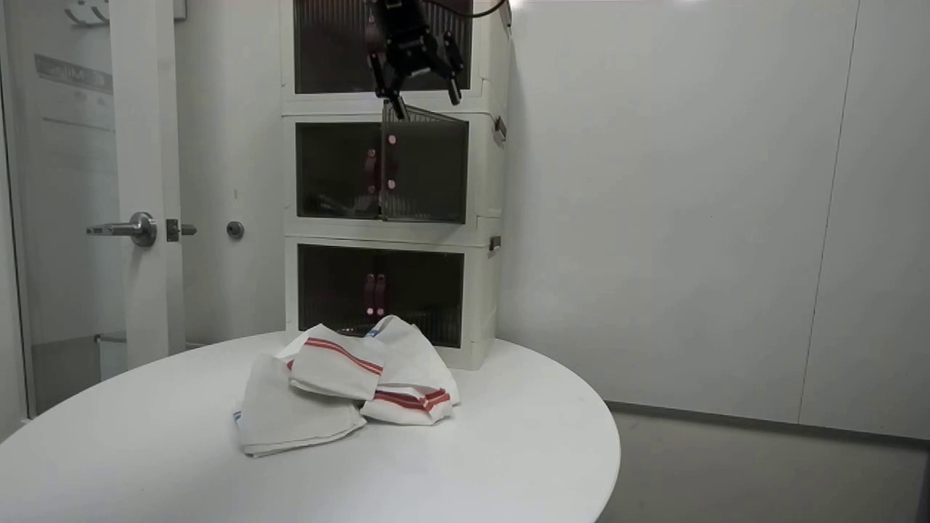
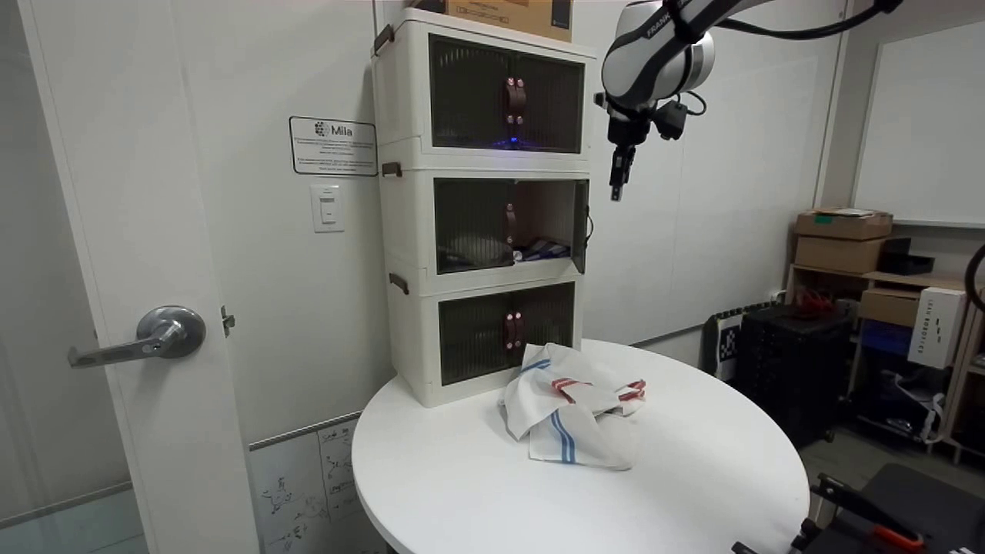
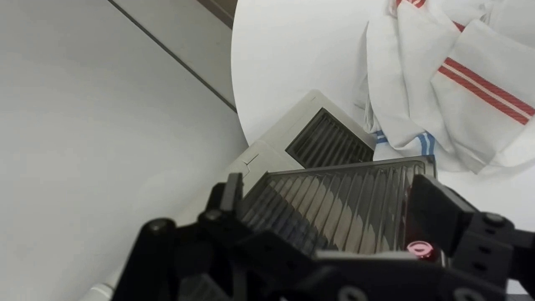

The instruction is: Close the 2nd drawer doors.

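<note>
The middle-tier doors of the white cabinet (image 1: 488,174) show in both exterior views. One dark panel (image 1: 334,171) is shut; it also appears shut in an exterior view (image 2: 473,223). Its partner panel (image 1: 425,171) stands swung outward, seen nearly edge-on in an exterior view (image 2: 580,227), with cloth visible inside the tier. My gripper (image 1: 427,103) is open and empty, fingers pointing down, above and in front of the open panel. In an exterior view the gripper (image 2: 616,188) is apart from the panel. In the wrist view the open panel (image 3: 334,200) lies beyond my spread fingers (image 3: 330,186).
The top-tier doors (image 2: 508,96) and bottom-tier doors (image 2: 508,331) are shut. A crumpled white towel (image 1: 334,370) with red and blue stripes lies on the round white table (image 1: 508,465) before the cabinet. A cardboard box (image 2: 508,15) sits on top. A wall stands close beside the cabinet.
</note>
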`<state>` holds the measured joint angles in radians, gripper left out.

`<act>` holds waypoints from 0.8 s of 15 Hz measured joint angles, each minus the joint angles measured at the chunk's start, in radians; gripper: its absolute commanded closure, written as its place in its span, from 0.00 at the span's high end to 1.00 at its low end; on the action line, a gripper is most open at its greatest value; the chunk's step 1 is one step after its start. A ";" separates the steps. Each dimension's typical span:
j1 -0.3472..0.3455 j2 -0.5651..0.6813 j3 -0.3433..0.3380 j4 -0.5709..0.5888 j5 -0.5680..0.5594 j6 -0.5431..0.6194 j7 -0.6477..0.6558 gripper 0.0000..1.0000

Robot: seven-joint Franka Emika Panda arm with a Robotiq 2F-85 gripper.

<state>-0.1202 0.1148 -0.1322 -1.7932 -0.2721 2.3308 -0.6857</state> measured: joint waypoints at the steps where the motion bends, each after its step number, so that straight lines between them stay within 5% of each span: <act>1: -0.002 0.017 0.001 0.006 0.003 0.010 -0.011 1.00; 12: -0.006 0.113 0.089 0.066 0.163 0.134 -0.087 1.00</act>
<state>-0.1262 0.2281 -0.0429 -1.7276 -0.1092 2.4643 -0.7732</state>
